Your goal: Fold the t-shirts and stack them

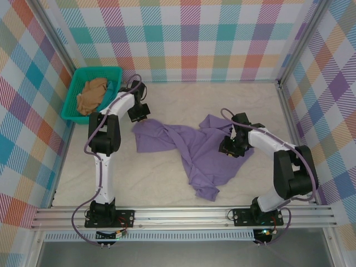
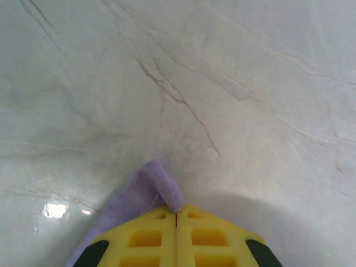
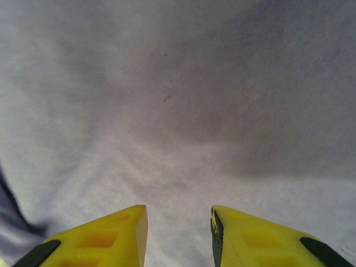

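Lavender t-shirt (image 1: pixel 194 151) edge in left fingers (image 2: pixel 146 240), bare table (image 2: pixel 233 83) beyond

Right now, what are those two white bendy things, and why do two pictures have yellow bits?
They are two robot arms bolted to a pale marbled table. One picture looks down from above; the others come from a camera on each wrist, so the yellow bits are the arms' own fingers. A crumpled lavender-purple cloth t-shirt lies on the table. The left gripper is shut, pinching its edge. The right gripper is open over the cloth. A tan cloth shirt sits in the teal plastic basket.
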You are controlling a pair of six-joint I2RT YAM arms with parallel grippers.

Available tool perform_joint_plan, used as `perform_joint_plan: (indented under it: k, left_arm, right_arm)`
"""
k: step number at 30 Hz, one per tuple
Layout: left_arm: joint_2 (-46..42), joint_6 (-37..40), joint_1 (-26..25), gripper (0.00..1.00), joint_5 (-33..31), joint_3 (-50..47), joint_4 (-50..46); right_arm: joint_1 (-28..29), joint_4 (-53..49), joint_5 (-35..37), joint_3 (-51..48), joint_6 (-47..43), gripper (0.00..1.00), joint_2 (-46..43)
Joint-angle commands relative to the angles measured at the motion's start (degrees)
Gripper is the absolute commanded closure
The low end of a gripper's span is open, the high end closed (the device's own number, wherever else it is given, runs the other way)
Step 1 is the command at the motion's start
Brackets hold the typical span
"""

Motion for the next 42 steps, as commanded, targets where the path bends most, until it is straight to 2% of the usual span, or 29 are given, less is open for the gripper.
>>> perform_joint_plan:
  k: [1,8,11,14,20,27,32,37,39,42]
  left_arm:
    - [-8.6,2.0,0.5,1.0,2.8,3.8,-2.7]
    - [-20.7,3.7,-0.3,1.0,5.7,2.2,-4.0]
    - [-28.0,3.9,-1.8,1.0,6.0,-3.5,-4.6]
    - [-37.8,3.6,-4.3,1.0,6.4,-13.2,-3.8]
    - [-59.4,-0.5,-11.9,1.0,6.2,-31.0,-4.8]
    - [-75.2,-11.1,-25.8,1.0,7.2,-43.8,-5.1]
    - [-77.7,-20.2,-38.9,1.0,3.8,-51.5,-2.1]
    - [-70.9,-24.8,-50.3,1.0,1.0,-55.9,5.0]
    - [-65.6,-26.0,-52.8,1.0,0.0,-56.4,8.0]
    - [-57.3,-27.9,-53.7,1.0,-2.1,-57.2,12.0]
  right_arm:
    - [0.1,2.8,0.0,-0.5,1.8,0.65,3.3]
    - [0.1,4.1,1.9,3.1,2.2,0.65,10.3]
    - [-0.1,3.8,2.9,5.6,1.9,0.65,12.9]
    - [-0.9,2.9,3.6,8.6,1.0,0.65,15.3]
    - [-3.6,-1.0,3.2,16.2,-1.6,0.66,20.7]
    - [-5.7,-5.0,3.6,22.2,-3.7,0.66,23.4]
    - [-6.7,-5.5,3.8,22.5,-4.1,0.66,23.7]
    - [-7.3,-5.7,3.6,23.1,-4.5,0.66,24.8]
    - [-7.3,-5.5,3.3,22.9,-4.5,0.66,24.9]
    - [-7.4,-4.6,2.4,21.7,-4.2,0.66,24.6]
